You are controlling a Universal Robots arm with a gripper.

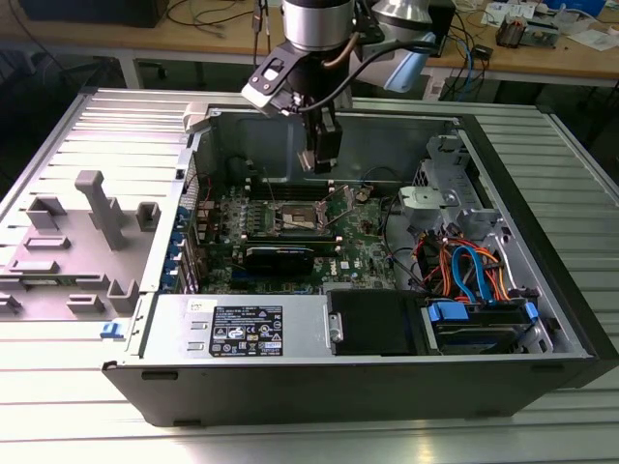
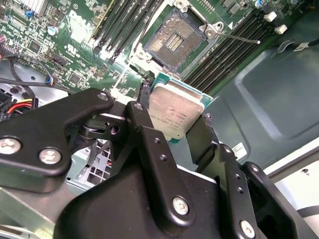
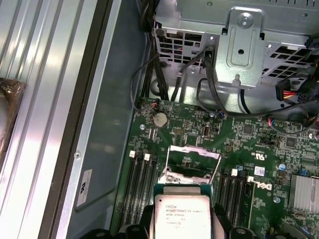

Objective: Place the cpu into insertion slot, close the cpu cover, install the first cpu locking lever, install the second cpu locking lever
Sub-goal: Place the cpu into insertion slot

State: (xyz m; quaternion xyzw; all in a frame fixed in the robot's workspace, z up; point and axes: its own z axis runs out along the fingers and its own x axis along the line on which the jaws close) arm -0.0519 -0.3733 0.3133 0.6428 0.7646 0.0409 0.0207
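The gripper (image 2: 175, 110) is clamped on the cpu (image 2: 178, 114), its black fingers (image 2: 201, 135) pressing on opposite edges of the chip, whose silvery top faces the camera in both wrist views. The chip hangs above the green motherboard (image 2: 75, 55), apart from the insertion slot (image 2: 175, 41), which lies uncovered with its dark centre showing between rows of long black memory slots (image 2: 227, 52), while the cpu cover (image 3: 194, 151) stands tilted up. In the exterior view the arm reaches down into an open computer case (image 1: 387, 126) lying on a ribbed metal table (image 1: 97, 126).
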